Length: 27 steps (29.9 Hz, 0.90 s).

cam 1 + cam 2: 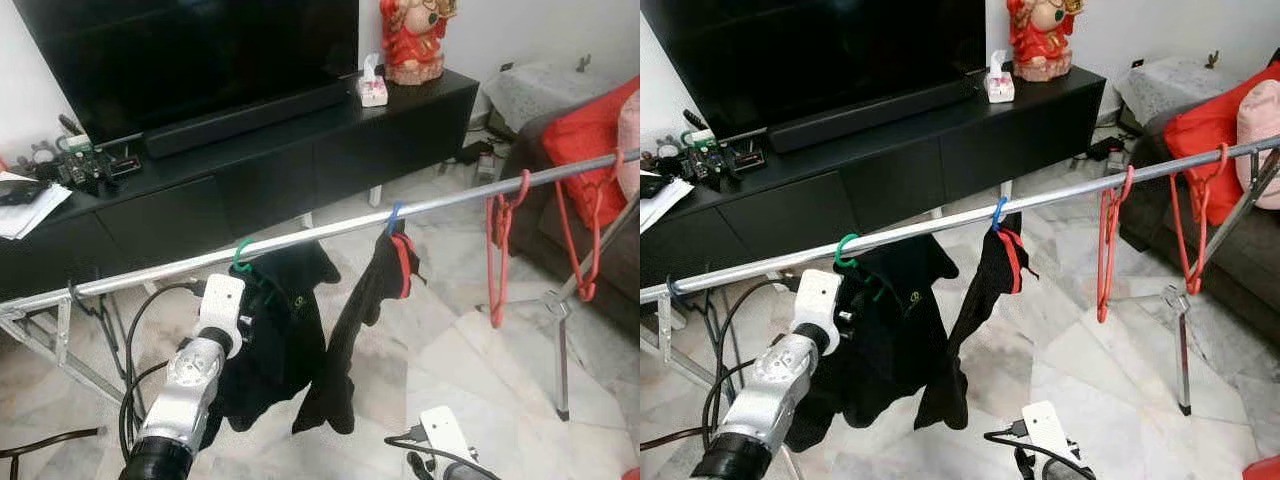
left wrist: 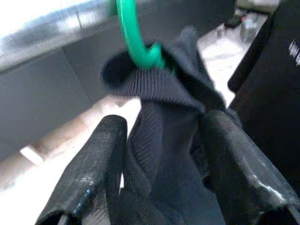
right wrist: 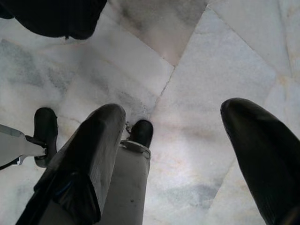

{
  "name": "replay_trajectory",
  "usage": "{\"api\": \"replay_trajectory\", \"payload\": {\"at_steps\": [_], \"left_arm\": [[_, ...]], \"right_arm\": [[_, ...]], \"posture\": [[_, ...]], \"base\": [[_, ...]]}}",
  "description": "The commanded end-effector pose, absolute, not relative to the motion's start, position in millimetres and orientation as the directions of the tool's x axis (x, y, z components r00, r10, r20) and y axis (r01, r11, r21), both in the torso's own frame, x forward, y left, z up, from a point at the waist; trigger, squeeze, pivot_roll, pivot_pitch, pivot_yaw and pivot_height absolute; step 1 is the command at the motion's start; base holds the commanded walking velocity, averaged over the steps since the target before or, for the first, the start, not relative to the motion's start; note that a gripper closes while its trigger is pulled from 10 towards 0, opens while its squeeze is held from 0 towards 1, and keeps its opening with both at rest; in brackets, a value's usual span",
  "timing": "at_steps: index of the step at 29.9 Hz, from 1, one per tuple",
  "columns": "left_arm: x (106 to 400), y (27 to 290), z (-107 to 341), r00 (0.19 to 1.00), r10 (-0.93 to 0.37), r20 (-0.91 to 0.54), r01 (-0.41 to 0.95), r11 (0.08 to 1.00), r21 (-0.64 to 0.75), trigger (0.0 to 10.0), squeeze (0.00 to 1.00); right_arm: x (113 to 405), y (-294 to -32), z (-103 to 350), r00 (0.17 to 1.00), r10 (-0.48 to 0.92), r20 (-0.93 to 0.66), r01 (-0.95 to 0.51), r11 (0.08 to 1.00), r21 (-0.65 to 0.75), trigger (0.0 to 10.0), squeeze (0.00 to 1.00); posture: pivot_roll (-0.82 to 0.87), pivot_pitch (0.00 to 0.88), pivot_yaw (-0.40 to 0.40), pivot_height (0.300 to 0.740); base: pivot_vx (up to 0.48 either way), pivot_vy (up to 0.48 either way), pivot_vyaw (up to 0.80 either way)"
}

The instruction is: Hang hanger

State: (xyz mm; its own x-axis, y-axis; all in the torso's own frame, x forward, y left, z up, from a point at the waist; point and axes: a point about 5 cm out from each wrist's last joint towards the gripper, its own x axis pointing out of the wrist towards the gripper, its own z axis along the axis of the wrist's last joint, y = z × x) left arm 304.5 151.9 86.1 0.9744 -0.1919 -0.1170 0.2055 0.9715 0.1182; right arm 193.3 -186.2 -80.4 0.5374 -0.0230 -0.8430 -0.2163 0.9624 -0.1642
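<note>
Your left gripper (image 2: 164,154) is up at the metal rail (image 1: 330,232), right under the green hanger (image 1: 243,256) whose hook is over the rail. Its jaws are apart, one on each side of the dark garment (image 1: 280,330) that hangs from that hanger; in the left wrist view the ribbed collar sits bunched just below the green hook and the fabric runs down between the two black fingers (image 2: 93,173). You can't tell from that shot if the fingers are touching the cloth or just flanking it.

Further along the rail there's a blue hanger (image 1: 394,218) carrying a black and red garment (image 1: 365,320), and past that two bare red hangers (image 1: 498,250), one of them near the far end by the stand.

Your right gripper (image 3: 173,159) hangs low, pointing down at the marble floor (image 3: 225,61), jaws wide apart with nothing between them.

Behind the rail you've got a black TV cabinet (image 1: 250,190) with a TV (image 1: 190,50), a soundbar (image 1: 245,118), a tissue box (image 1: 372,88) and a red figurine (image 1: 412,38) on its top surface.
</note>
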Motion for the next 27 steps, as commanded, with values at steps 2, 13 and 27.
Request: {"api": "replay_trajectory", "payload": {"at_steps": [2,13,27], "left_arm": [[298,159,91,0.977,-0.190,-0.096,0.200,0.974,0.110,10.0,1.00],[260,169,106,0.985,-0.174,-0.007,0.174,0.981,0.082,10.0,1.00],[249,176,102,0.992,-0.122,-0.017,0.123,0.987,0.105,10.0,0.00]], "right_arm": [[194,-183,-80,0.541,-0.013,-0.841,-0.218,0.963,-0.156,10.0,0.00],[194,-184,-80,0.541,-0.014,-0.841,-0.226,0.961,-0.161,10.0,0.00],[194,-184,-80,0.542,-0.017,-0.840,-0.225,0.960,-0.164,10.0,0.00]], "posture": [[-0.14,0.000,0.090,0.740],[-0.13,0.000,0.079,0.740],[-0.15,0.000,0.094,0.740]], "base": [[0.000,0.000,0.00],[0.000,0.000,0.00],[0.000,0.000,0.00]]}}
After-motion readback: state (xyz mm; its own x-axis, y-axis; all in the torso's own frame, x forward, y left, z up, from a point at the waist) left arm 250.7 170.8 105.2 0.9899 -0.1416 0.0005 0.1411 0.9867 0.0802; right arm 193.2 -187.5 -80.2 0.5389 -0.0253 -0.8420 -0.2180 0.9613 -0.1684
